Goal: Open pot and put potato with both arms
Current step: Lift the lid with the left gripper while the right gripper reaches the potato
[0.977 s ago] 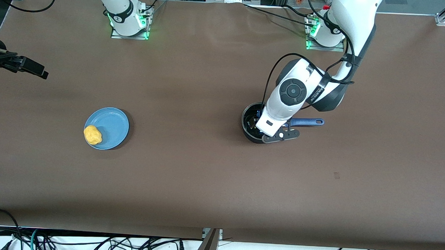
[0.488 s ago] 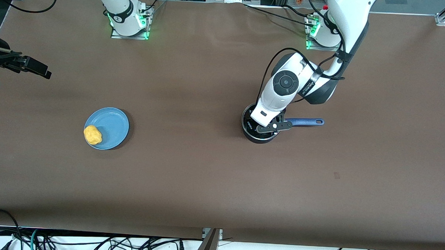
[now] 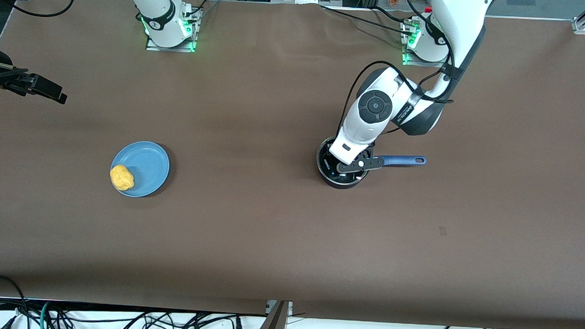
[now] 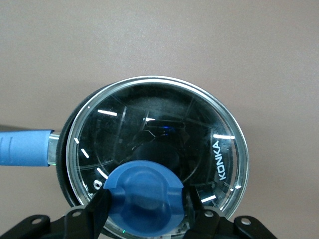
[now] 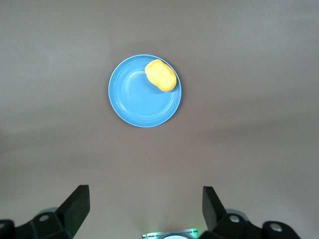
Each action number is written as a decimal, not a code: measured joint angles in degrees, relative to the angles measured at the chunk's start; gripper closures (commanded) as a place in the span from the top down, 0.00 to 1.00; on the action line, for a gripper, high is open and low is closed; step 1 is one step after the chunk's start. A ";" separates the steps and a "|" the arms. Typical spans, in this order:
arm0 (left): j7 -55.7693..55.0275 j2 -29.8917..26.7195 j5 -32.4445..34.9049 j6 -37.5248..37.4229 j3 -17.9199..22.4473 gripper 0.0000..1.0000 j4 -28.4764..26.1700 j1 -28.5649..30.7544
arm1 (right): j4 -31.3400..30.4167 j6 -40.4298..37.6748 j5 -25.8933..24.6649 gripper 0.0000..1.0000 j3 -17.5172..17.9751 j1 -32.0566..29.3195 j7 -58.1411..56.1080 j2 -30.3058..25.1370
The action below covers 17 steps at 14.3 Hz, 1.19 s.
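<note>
Two jaws flank the blue knob on the glass lid, and the left gripper is closing them toward the knob's sides, not yet gripping it. Lid sits flat on the pot, blue handle pointing toward the left arm's end of the counter. Over at the right arm's end, the right gripper hangs high with its jaws spread wide, holding nothing, waiting. It is above the counter well apart from the plate. Potato lies on that plate's rim, on the side nearer the front camera, well apart from the pot.
</note>
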 measured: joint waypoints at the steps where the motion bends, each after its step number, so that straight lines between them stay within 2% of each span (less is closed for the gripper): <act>1: -0.01 0.00 1.53 0.00 -0.10 0.63 -0.12 0.01 | 0.00 0.04 0.00 1.00 -0.06 -0.05 -0.01 0.00; 2: -0.02 0.00 2.43 0.00 -0.29 0.59 -0.23 0.01 | 0.00 0.06 0.00 1.00 -0.14 -0.16 -0.08 0.02; 5: -0.06 -0.03 3.10 0.02 -0.54 0.55 -0.42 0.03 | 0.07 0.15 -0.05 1.00 -0.35 -0.52 -0.89 0.43; 8: -0.09 -0.26 3.10 0.03 -0.55 0.55 -0.40 0.24 | 0.12 0.12 -0.53 1.00 -0.32 -0.48 -0.99 2.59; 12: 0.98 -2.09 3.10 -2.87 -0.55 0.54 1.11 2.40 | 0.18 -0.03 -4.39 1.00 0.03 -0.03 -2.26 5.78; 15: 7.62 -3.81 2.78 -7.69 -0.31 0.54 4.85 6.30 | -0.06 1.75 -4.60 1.00 -0.09 -0.19 -9.87 9.32; 17: 15.83 -4.92 2.72 -8.55 0.16 0.54 5.75 10.82 | -0.33 7.69 -4.60 1.00 -0.24 -0.52 -14.12 14.26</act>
